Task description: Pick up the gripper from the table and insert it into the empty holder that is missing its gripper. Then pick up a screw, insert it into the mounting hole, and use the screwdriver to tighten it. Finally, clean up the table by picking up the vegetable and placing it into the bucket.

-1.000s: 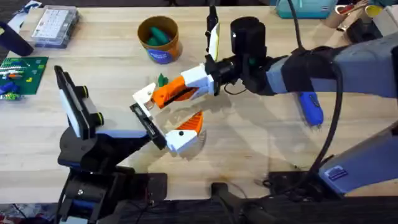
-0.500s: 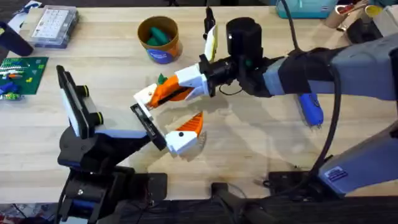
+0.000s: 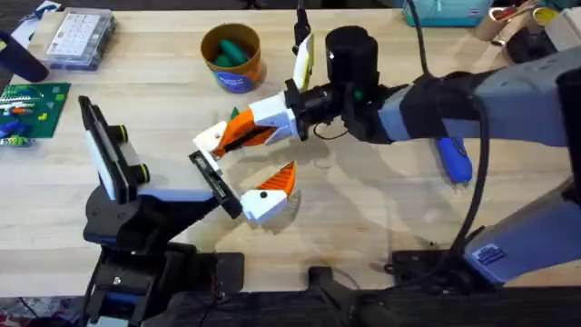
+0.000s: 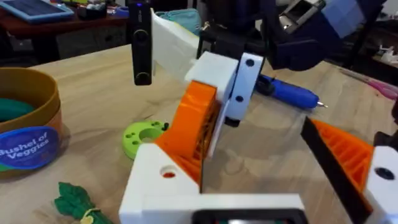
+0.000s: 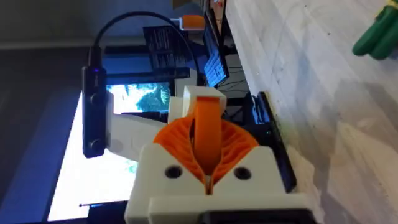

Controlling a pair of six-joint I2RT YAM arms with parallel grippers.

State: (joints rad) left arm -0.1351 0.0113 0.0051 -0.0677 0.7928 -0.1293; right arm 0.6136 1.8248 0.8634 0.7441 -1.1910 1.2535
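Note:
My right gripper [image 3: 238, 136] [image 5: 208, 155] reaches across the table, shut on the loose gripper finger [image 3: 210, 138] [image 4: 158, 180], a white block with an orange pad. That block sits at the left end of the empty holder, the black rail [image 3: 213, 182] of my left gripper [image 3: 247, 165], whose other finger [image 4: 351, 155] stands far off, so it is open. Whether the block is seated I cannot tell. The blue screwdriver [image 3: 454, 159] [image 4: 292, 94] lies to the right. A green vegetable [image 4: 76, 200] [image 5: 378, 31] lies near the bucket [image 3: 234, 82] [image 4: 28, 146], which holds another green piece.
A lime-green disc [image 4: 143, 138] rests on the table behind the held finger. A clear compartment box [image 3: 82, 36] and a green board [image 3: 32, 104] sit at the far left. Clutter lines the back right corner [image 3: 517, 23].
The right arm has shifted slightly left, carrying the held finger with it. The left arm has stayed put.

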